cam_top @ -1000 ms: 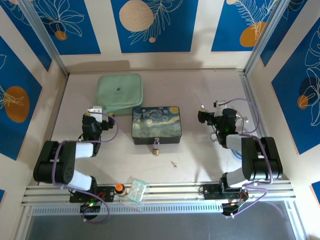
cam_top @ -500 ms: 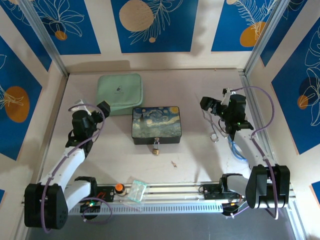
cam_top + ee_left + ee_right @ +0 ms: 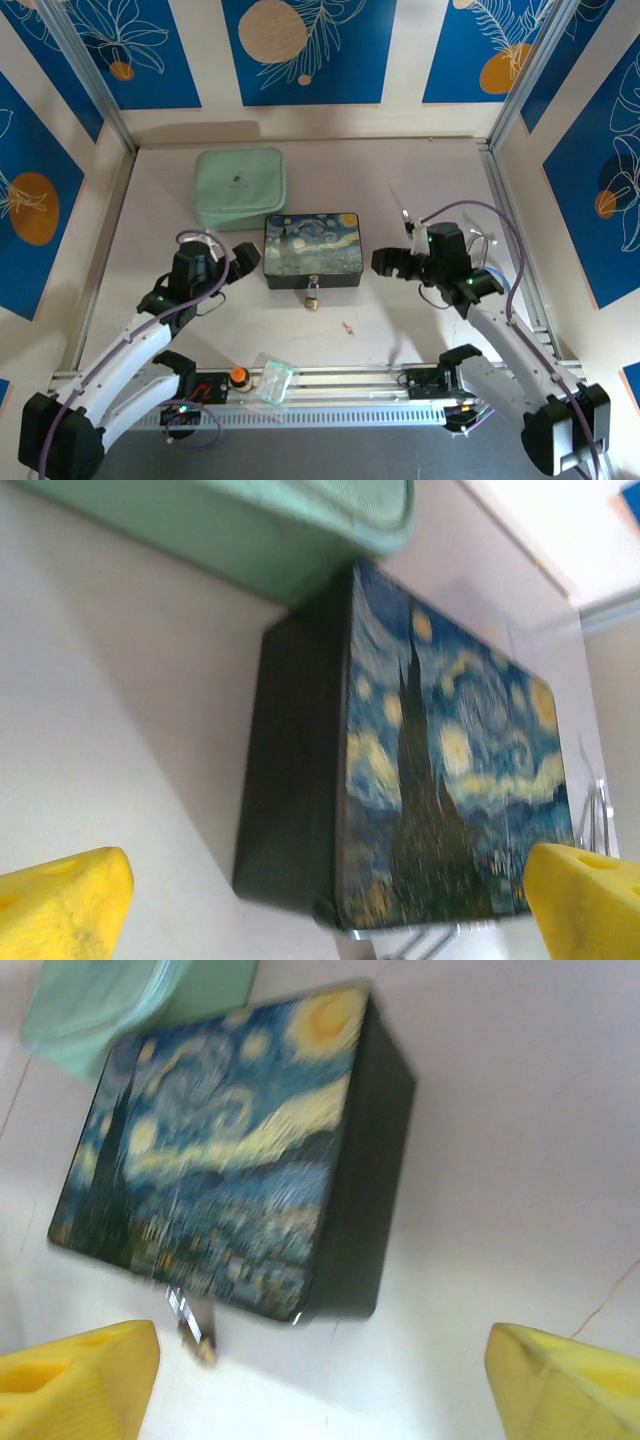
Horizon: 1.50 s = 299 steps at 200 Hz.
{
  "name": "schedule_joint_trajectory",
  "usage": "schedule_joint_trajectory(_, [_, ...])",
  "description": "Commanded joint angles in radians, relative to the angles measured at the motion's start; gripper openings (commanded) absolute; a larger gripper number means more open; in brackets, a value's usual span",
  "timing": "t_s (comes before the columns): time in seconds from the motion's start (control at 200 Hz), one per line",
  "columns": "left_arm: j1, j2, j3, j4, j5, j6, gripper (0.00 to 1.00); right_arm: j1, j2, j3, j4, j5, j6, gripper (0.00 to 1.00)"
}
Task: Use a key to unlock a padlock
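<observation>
Now: both jaws wide beside the painted box, padlock at its front

Centre of the top view: painted box (image 3: 312, 250), starry night-sky picture on the lid, flat on the table (image 3: 420, 180). Hanging at the middle of its lower edge, against the front wall: padlock (image 3: 313, 297), brass body with a thin silvery shackle. Lower right of that, apart from it on bare table: key (image 3: 348, 327), barely a pale speck. Up and left of the box, lower right corner against the box's upper left corner: pale green pouch (image 3: 240, 187), small dark logo on top, too small to read.

Flanking the box: left gripper (image 3: 248, 257) just beside its left end, right gripper (image 3: 382, 263) near its right end with a gap between. Box squarely between the two; padlock and key below that line.

Left wrist view: yellow pads (image 3: 62, 900) at the lower corners, jaws wide apart, dark end wall and lid ahead, green pouch at the top. Right wrist view: yellow pads (image 3: 75, 1375) likewise at the lower corners, jaws wide apart, box at a slant, padlock blurred under its lower left edge.

Bottom of the top view, on the aluminium rail (image 3: 350, 378): orange round knob (image 3: 239, 376), and just right of it a clear plastic bag (image 3: 275, 381).
</observation>
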Motion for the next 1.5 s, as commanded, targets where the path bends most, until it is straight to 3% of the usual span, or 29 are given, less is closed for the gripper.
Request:
schedule_joint_trajectory(0.0, [-0.093, 0.005, 0.018, -0.056, -0.032, -0.062, 1.0, 0.075, -0.03, -0.066, -0.083, 0.032, 0.075, 0.73])
schedule_joint_trajectory(0.27, [-0.392, 0.085, 0.09, -0.076, -0.199, -0.121, 0.98, 0.372, 0.04, -0.13, -0.049, 0.147, 0.191, 0.57])
schedule_joint_trajectory(0.5, [-0.559, 0.187, 0.082, 0.054, -0.302, -0.193, 0.94, 0.578, 0.193, -0.094, -0.002, 0.262, 0.194, 0.46])
schedule_joint_trajectory(0.69, [-0.593, 0.247, 0.069, 0.132, -0.286, -0.221, 0.93, 0.667, 0.342, -0.038, 0.009, 0.284, 0.196, 0.46])
schedule_joint_trajectory(0.796, [-0.626, 0.254, 0.105, 0.064, -0.341, -0.183, 0.93, 0.703, 0.387, -0.023, -0.014, 0.343, 0.217, 0.45])
schedule_joint_trajectory(1.491, [-0.633, 0.256, 0.074, 0.093, -0.35, -0.195, 0.95, 0.747, 0.515, -0.003, -0.055, 0.383, 0.241, 0.3])
